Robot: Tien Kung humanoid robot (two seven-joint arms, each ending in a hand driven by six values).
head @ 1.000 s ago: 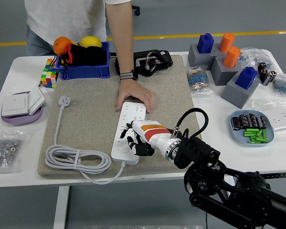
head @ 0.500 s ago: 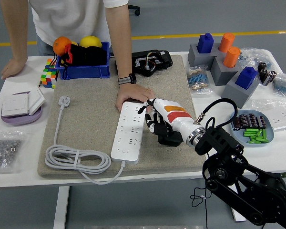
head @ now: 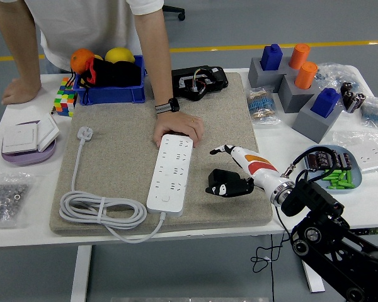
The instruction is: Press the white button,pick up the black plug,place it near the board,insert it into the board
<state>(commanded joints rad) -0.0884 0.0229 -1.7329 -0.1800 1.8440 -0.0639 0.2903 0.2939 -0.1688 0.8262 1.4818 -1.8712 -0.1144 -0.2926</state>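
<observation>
Right hand (head: 234,168), white with an orange and red band, reaches in from the lower right over the beige felt mat (head: 120,157). Its thumb and fingers are spread and clasp nothing; the black fingers curl loosely just above the small black plug (head: 225,183), and whether they touch it I cannot tell. That plug lies on the mat, just right of the long white power strip (head: 171,171), apart from it.

A person stands at the far side of the white worktop (head: 25,233). One of the person's hands (head: 178,124), with a dark watch at the wrist, rests flat on the far end of the power strip. The other hand (head: 16,92) leans on the worktop at the far left.

From the strip's near end a coiled white cable (head: 101,209) runs over the mat to a white plug (head: 84,133) lying near the mat's left edge.

Behind the mat sits a blue bin (head: 110,94) holding an orange fruit (head: 82,58), a yellow fruit (head: 120,55) and something black. A colourful cube puzzle (head: 63,100) stands beside it. Right of the mat lies a blue dish of green cells (head: 334,167).
</observation>
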